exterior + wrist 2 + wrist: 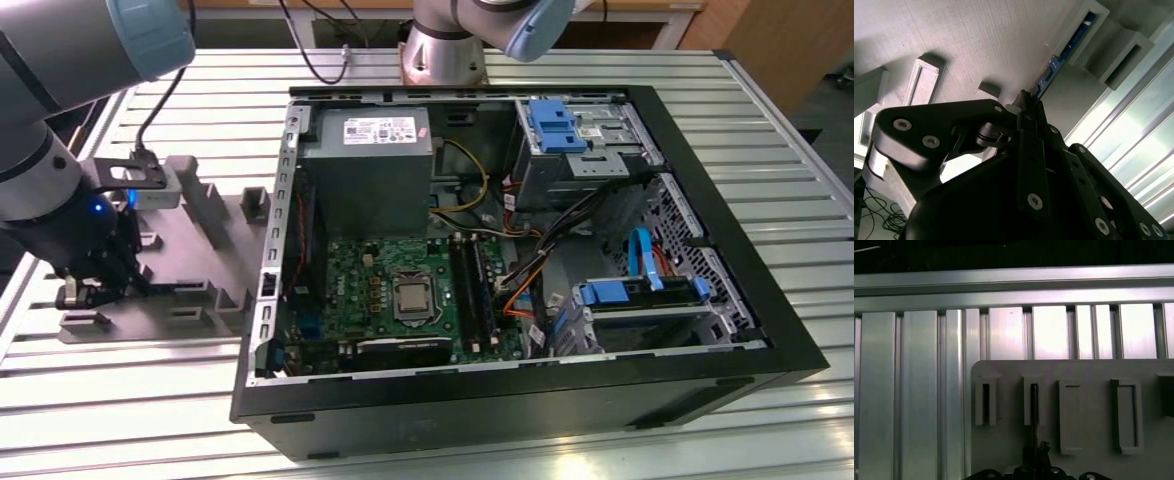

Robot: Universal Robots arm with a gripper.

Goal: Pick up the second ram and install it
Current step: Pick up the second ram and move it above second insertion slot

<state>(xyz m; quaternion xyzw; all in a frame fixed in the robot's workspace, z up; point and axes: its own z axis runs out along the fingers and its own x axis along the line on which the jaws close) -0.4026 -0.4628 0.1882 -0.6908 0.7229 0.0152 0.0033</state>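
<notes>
Out at nine o'clock from the open black computer case in the exterior view, the second ram, a thin dark-blue memory stick, stands on edge in a grey moulded holder plate. In the second wrist view its long axis runs slantwise, up and to the right from the black claw, which pinches its near end.

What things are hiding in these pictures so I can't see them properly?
Memory stick: second wrist view, the hand covers its near end.
Grey holder plate: exterior view, the arm covers one end; first wrist view, the picture's edge cuts it off.
Green circuit board: exterior view, cables cross one side, and its small parts are too tiny to tell.
</notes>
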